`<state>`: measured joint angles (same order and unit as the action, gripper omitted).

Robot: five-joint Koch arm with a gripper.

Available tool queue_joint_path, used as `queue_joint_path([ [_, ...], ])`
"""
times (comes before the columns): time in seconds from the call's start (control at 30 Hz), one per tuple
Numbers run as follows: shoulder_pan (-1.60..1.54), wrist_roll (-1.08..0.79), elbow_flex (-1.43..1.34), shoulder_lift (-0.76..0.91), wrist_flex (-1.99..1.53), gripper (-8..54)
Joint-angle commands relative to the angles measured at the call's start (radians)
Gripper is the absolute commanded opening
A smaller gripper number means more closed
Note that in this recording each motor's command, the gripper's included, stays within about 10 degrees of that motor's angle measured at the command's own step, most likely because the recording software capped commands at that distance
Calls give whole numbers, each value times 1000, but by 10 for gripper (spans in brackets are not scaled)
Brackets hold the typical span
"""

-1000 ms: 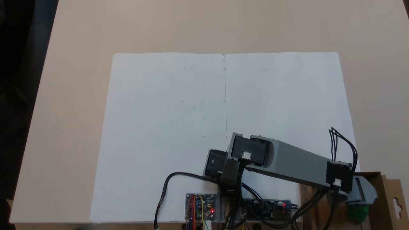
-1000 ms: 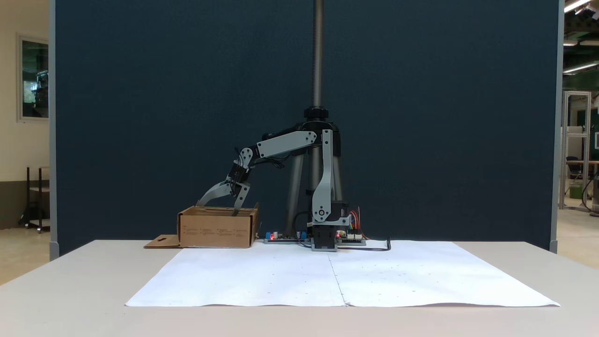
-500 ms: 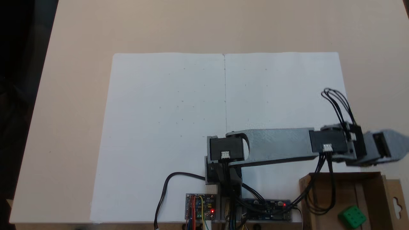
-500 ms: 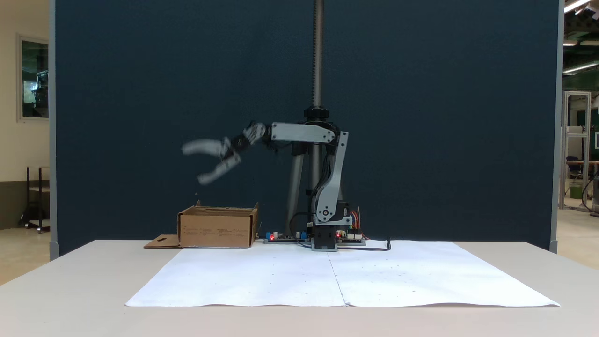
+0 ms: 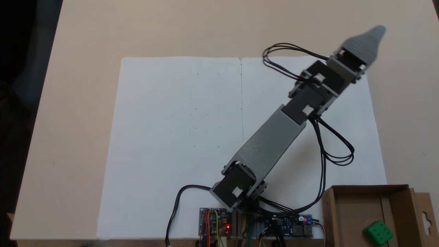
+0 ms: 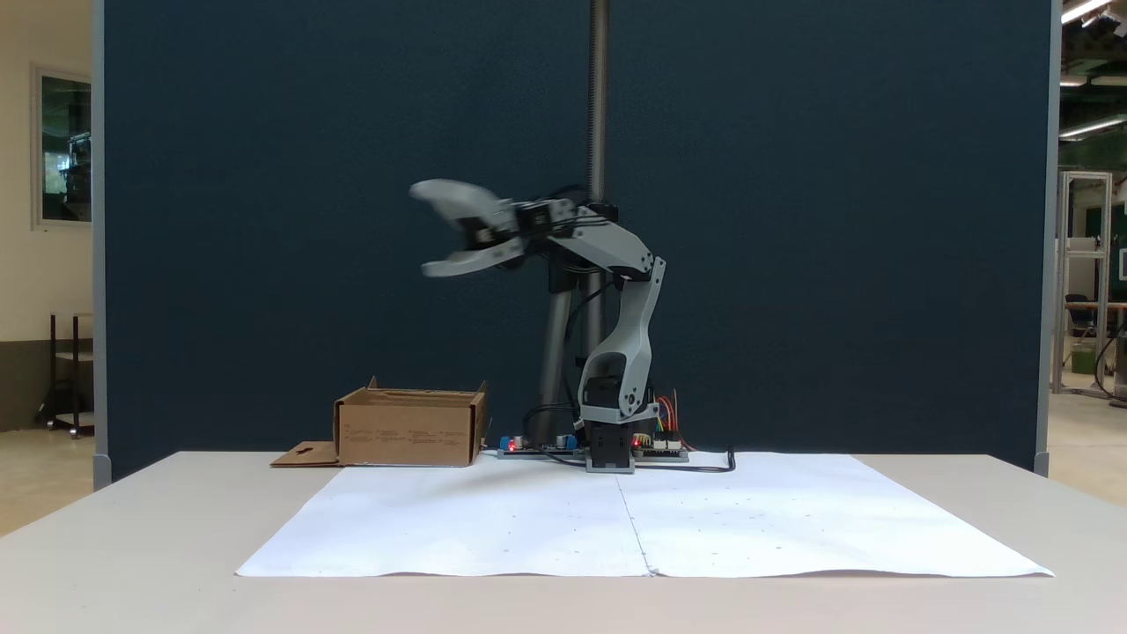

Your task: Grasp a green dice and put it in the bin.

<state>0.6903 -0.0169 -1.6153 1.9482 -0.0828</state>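
Observation:
The green dice lies on the floor of the bin, a brown cardboard box at the lower right in a fixed view. The same bin stands left of the arm's base in the other fixed view, where its walls hide the dice. My gripper hangs high in the air, well above and apart from the bin, open with nothing between its jaws. From above, the gripper reaches past the far right corner of the paper, blurred by motion.
A large white paper sheet covers the middle of the table. Circuit boards and cables sit at the arm's base. The bin's flap with a hang-hole lies beside it. A dark blue panel stands behind.
The gripper let go of the green dice inside the bin, rose out and swung away across the paper's far right corner, staying open. The dice lies still in the bin.

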Motion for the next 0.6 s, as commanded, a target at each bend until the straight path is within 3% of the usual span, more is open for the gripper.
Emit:
queue_joint_path([
  [0.0,-86,71,-3,67,92,434],
  [0.37,-495,71,-199,235,94,433],
  [0.57,-640,51,-500,330,227,441],
])
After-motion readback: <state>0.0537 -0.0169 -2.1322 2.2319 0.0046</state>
